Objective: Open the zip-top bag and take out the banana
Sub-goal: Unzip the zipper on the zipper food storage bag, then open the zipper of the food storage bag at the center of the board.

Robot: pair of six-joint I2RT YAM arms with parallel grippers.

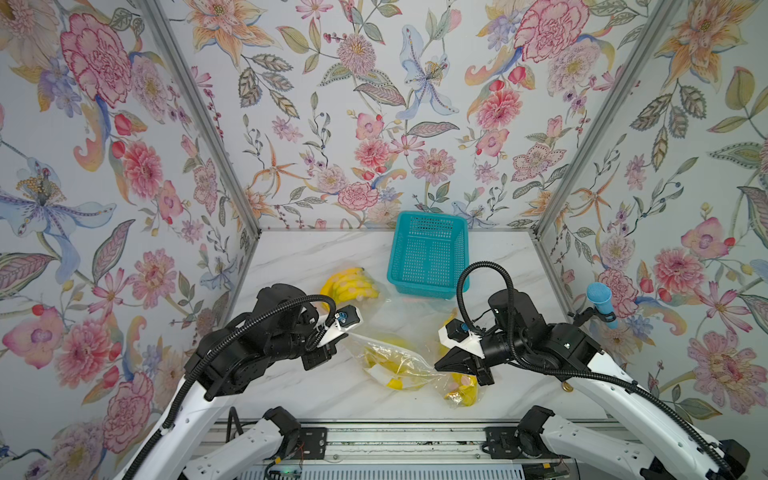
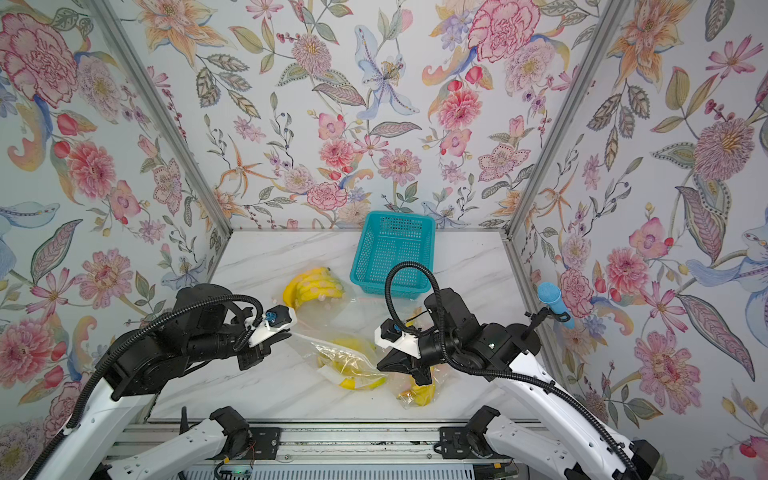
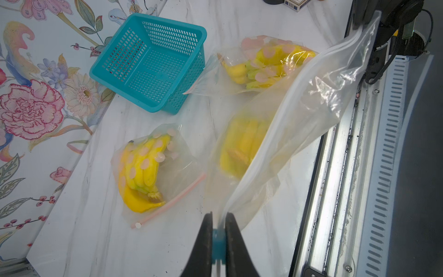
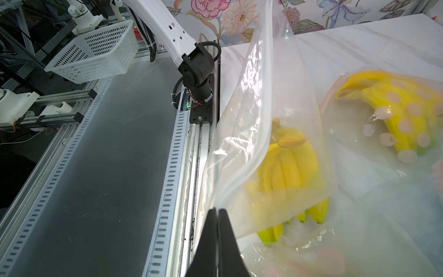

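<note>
A clear zip-top bag [image 1: 401, 359] [image 3: 302, 115] [image 4: 261, 115] hangs stretched between both grippers above the marble table. A bunch of yellow bananas [image 1: 388, 353] [image 3: 244, 144] [image 4: 286, 167] lies inside it. My left gripper [image 1: 347, 332] [image 2: 289, 332] [image 3: 218, 214] is shut on the bag's blue zip slider [image 3: 218, 242] at one end of the top strip. At the other end, my right gripper [image 1: 438, 365] [image 2: 379, 366] [image 4: 217, 211] is shut on the bag's edge, jaws pressed together on the plastic.
Two more bags of bananas with pink dots lie on the table, one at the far left [image 1: 351, 284] [image 3: 143, 167] and one under the right gripper [image 1: 457, 390] [image 3: 266, 62]. A teal basket [image 1: 415, 286] [image 3: 189, 79] stands at the back. A blue cup sits in a black holder by the right wall.
</note>
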